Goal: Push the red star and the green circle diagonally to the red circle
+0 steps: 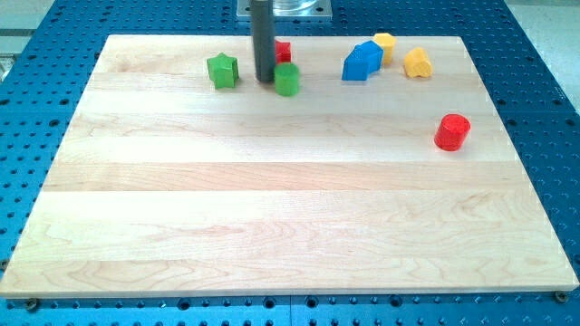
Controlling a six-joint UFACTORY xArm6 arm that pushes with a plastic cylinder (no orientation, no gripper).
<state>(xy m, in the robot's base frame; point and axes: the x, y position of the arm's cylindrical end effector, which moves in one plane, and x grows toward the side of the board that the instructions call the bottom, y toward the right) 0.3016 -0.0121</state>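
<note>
Moving bare, gripping nothing, my tip (265,80) touches green circle (287,80) at its 9 o'clock; red circle (451,132) lies toward 4 o'clock.

Wooden surface (272,217) on a blue perforated base (553,109). Far edge, left to right: green star (222,70); the tool, a dark rod with my tip (265,80) just left of the green circle (287,80); red star (283,51), partly hidden behind the rod; two blue blocks (362,62); two yellow blocks (385,43) (417,63). Red circle (452,132) lies well apart, at right.
</note>
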